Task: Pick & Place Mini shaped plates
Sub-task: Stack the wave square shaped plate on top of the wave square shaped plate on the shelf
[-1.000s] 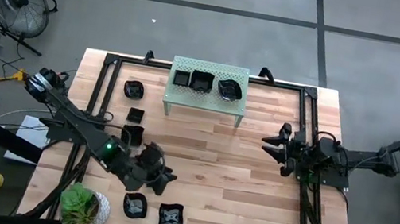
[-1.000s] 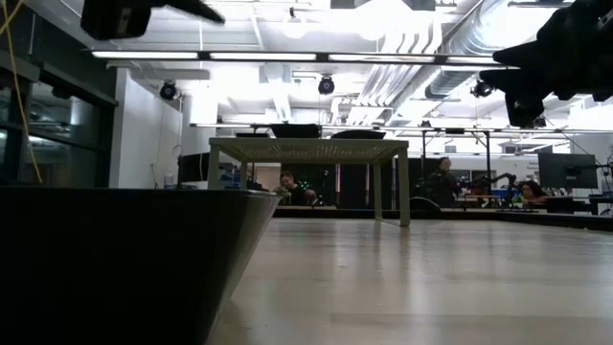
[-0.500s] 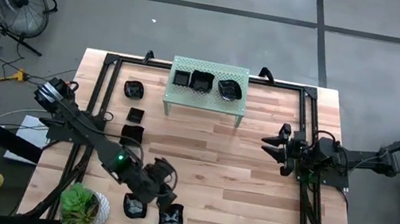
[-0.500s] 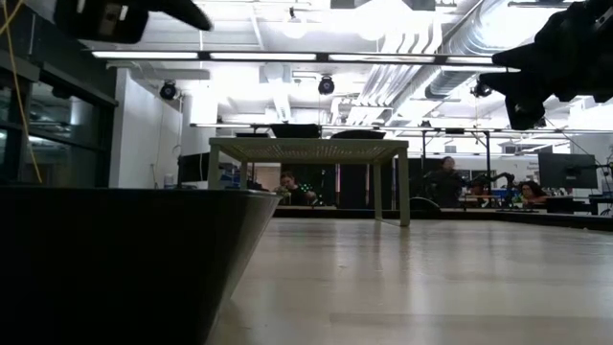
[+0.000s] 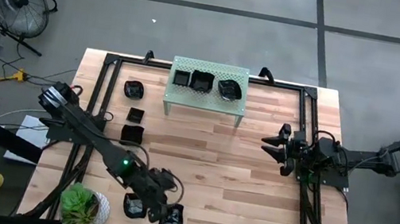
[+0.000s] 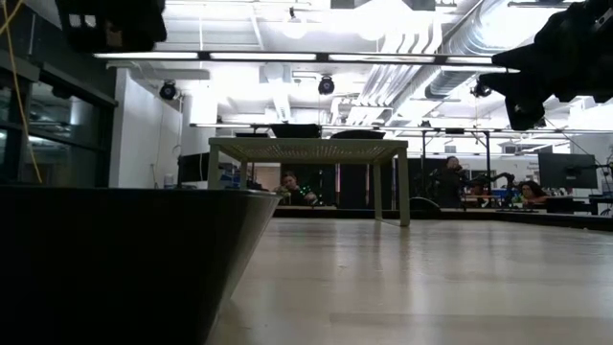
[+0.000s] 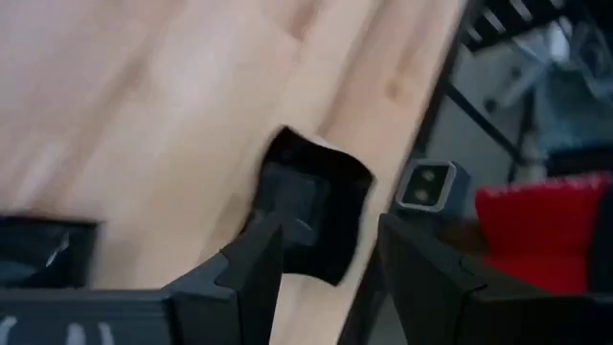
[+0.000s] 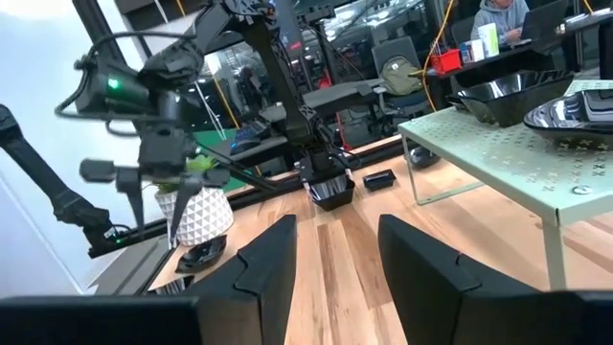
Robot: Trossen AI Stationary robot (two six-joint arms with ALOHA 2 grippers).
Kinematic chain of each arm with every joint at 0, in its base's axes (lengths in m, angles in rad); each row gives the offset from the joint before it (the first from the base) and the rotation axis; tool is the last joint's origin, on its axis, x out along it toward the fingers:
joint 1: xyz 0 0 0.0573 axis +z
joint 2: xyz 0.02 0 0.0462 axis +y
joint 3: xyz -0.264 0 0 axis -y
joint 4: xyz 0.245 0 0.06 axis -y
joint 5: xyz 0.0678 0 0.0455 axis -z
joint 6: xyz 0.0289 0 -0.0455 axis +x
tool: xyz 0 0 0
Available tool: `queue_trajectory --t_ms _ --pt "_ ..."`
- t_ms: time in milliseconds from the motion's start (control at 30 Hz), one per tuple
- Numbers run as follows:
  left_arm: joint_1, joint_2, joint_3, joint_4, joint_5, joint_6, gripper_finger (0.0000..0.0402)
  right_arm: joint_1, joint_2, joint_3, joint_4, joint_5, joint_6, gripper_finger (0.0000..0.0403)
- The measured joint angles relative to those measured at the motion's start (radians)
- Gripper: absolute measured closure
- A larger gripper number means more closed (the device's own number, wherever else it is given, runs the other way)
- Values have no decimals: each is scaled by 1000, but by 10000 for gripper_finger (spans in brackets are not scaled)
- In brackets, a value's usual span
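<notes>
High view: the left gripper (image 5: 166, 213) has moved down to the bottom centre, over a plate (image 5: 171, 218) by the table (image 5: 253, 185) edge; the right gripper (image 5: 271, 146) waits unchanged at right. Three plates sit on the shelf (image 5: 206, 97).

Left wrist view alone shows open fingers (image 7: 254, 254) straddling the plate (image 7: 311, 206) without contact.

Right wrist view: fingers (image 8: 273, 254) apart, empty.

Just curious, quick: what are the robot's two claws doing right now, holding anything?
Left gripper: open, empty, above a black plate near the table's front edge.
Right gripper: open, empty, waiting at the right side.
</notes>
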Motion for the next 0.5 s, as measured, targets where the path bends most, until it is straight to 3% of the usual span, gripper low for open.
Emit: queue_trajectory --t_ms 167,500 --pt "1 74 0 46 75 146 232 0 6 1 -5 0 0 258" --pt "1 153 1 33 41 287 232 0 15 1 -5 0 0 258"
